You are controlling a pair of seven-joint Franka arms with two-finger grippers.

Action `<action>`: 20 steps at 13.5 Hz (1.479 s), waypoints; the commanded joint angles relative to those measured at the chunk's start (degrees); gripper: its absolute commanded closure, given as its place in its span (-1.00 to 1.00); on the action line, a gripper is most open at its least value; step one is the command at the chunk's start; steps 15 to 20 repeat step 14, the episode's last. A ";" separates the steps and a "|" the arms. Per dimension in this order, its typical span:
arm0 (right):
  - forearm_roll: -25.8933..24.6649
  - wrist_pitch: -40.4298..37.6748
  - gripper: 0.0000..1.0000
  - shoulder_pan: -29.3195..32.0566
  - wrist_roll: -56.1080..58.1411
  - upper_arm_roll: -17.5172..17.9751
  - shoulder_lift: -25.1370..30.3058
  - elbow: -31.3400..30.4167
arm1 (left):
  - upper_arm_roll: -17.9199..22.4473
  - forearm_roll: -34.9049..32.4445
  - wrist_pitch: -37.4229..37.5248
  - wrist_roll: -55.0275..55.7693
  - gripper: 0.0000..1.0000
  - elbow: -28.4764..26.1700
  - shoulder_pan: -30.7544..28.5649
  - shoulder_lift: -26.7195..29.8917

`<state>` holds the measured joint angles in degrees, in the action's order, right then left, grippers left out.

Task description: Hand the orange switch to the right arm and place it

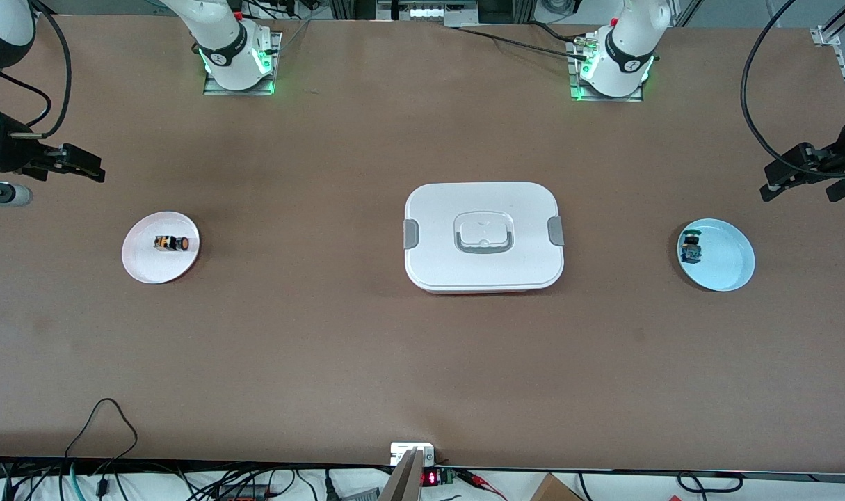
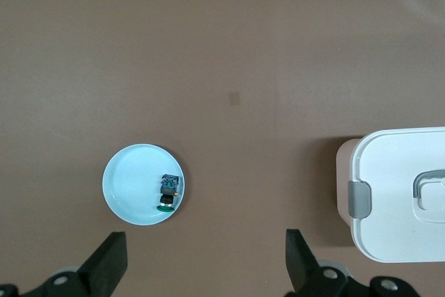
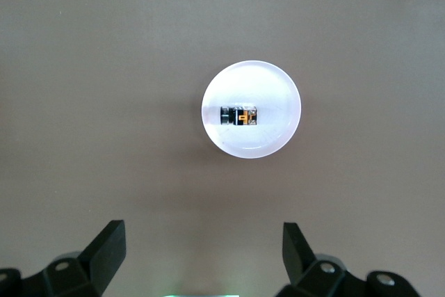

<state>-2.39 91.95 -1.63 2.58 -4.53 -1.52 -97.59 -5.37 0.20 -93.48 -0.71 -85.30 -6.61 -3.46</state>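
Now | orange switch (image 1: 171, 243) mid white plate (image 1: 137, 268) | jaws wide, high

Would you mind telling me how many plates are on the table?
2: a white plate toward the right arm's end, a blue plate toward the left arm's end.

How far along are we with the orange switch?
Orange switch lies on the white plate at the right arm's end: that fits either placed there or waiting for pickup. Nothing in hand: left jaws, right jaws open, each waiting over its table end.
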 commanded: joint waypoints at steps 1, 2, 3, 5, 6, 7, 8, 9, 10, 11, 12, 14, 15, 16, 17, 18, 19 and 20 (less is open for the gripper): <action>0.02 0.34 -1.00 0.22 -0.83 1.27 0.99 1.16 | -0.08 -0.29 1.28 -0.34 -1.00 1.89 -0.16 -0.85; 0.11 0.34 -1.00 0.22 -0.82 1.27 0.90 1.69 | -0.08 -0.29 1.28 -0.34 -1.00 1.89 -0.16 -0.85; 0.11 0.34 -1.00 0.22 -0.82 1.27 0.81 1.70 | -0.08 -0.29 1.28 -0.34 -1.00 1.89 -0.16 -0.85; 0.19 0.34 -1.00 0.31 -1.00 1.27 0.64 1.87 | -0.08 -0.29 1.28 -0.34 -1.00 1.89 -0.16 -0.85; 0.19 0.25 -1.00 0.22 -0.57 1.27 0.72 2.05 | -0.08 -0.29 1.28 -0.34 -1.00 1.89 -0.16 -0.85; 0.19 -0.01 -1.00 0.22 -0.47 1.27 0.90 2.22 | -0.08 -0.29 1.28 -0.34 -1.00 1.89 -0.16 -0.85; 0.19 -1.23 -1.00 0.22 -0.47 1.27 0.81 2.83 | -0.08 -0.29 1.28 -0.34 -1.00 1.89 -0.16 -0.85; 0.19 -1.77 -1.00 0.22 -0.47 1.27 0.81 3.62 | -0.08 -0.29 1.28 -0.34 -1.00 1.89 -0.16 -0.85; 0.19 -1.77 -1.00 0.22 -0.47 1.27 0.81 3.89 | -0.08 -0.29 1.28 -0.34 -1.00 1.89 -0.16 -0.85; 0.19 -1.77 -1.00 0.22 -0.47 1.36 0.81 3.98 | -0.08 -0.29 1.28 -0.34 -1.00 1.89 -0.16 -0.85; 0.19 -1.77 -1.00 0.14 -0.56 1.36 0.81 3.98 | -0.08 -0.29 1.28 -0.34 -1.00 1.89 -0.16 -0.85; 0.19 -1.77 -1.00 0.13 -0.47 1.36 0.81 4.07 | -0.08 -0.29 1.28 -0.34 -1.00 1.89 -0.16 -0.85; 0.19 -1.77 -1.00 0.13 -0.47 1.36 0.81 4.07 | -0.08 -0.29 1.28 -0.34 -1.00 1.89 -0.16 -0.85; 0.19 -1.77 -1.00 0.13 -0.47 1.36 0.81 4.07 | -0.08 -0.29 1.28 -0.34 -1.00 1.89 -0.16 -0.85; 0.19 -1.77 -1.00 0.13 -0.47 1.36 0.81 4.07 | -0.08 -0.29 1.28 -0.34 -1.00 1.89 -0.16 -0.85; 0.19 -1.77 -1.00 0.13 -0.47 1.36 0.81 4.07 | -0.08 -0.29 1.28 -0.34 -1.00 1.89 -0.16 -0.85; 0.19 -1.77 -1.00 0.13 -0.47 1.36 0.81 4.07 | -0.08 -0.29 1.28 -0.34 -1.00 1.89 -0.16 -0.85; 0.19 -1.77 -1.00 0.13 -0.47 1.36 0.81 4.07 | -0.08 -0.29 1.28 -0.34 -1.00 1.89 -0.16 -0.85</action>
